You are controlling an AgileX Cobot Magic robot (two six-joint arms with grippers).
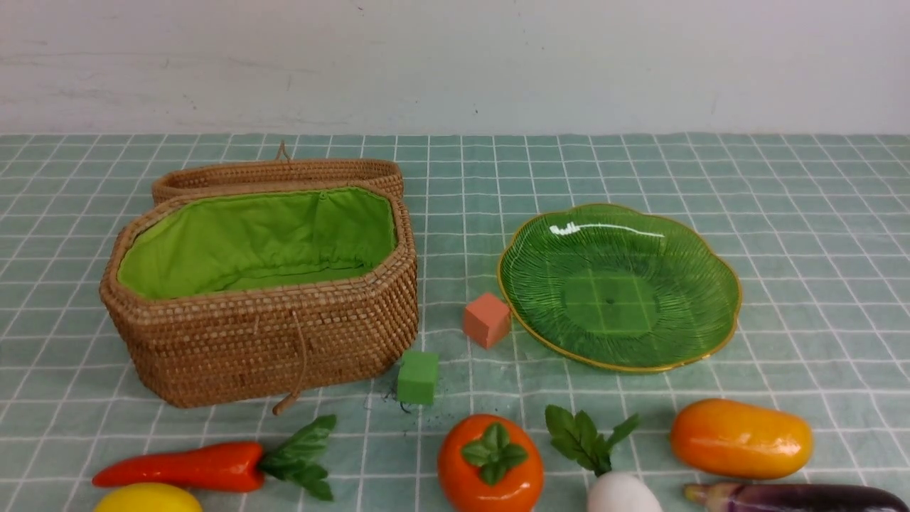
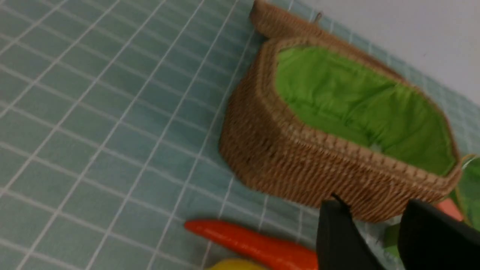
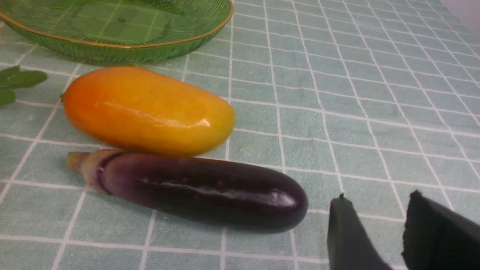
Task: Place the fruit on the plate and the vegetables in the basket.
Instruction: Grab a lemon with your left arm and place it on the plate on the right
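Note:
The wicker basket with its green lining stands open and empty at left. At right the green plate is bare. Along the near edge lie a lemon, carrot, persimmon, white radish, mango and eggplant. In the left wrist view my left gripper hangs open and empty above the carrot, near the basket. My right gripper is open and empty just past the eggplant's rounded end, with the mango behind it.
A salmon-pink foam cube sits against the plate's near-left rim. A green foam cube lies by the basket's front right corner. The basket's lid lies open behind it. A checked green cloth covers the table.

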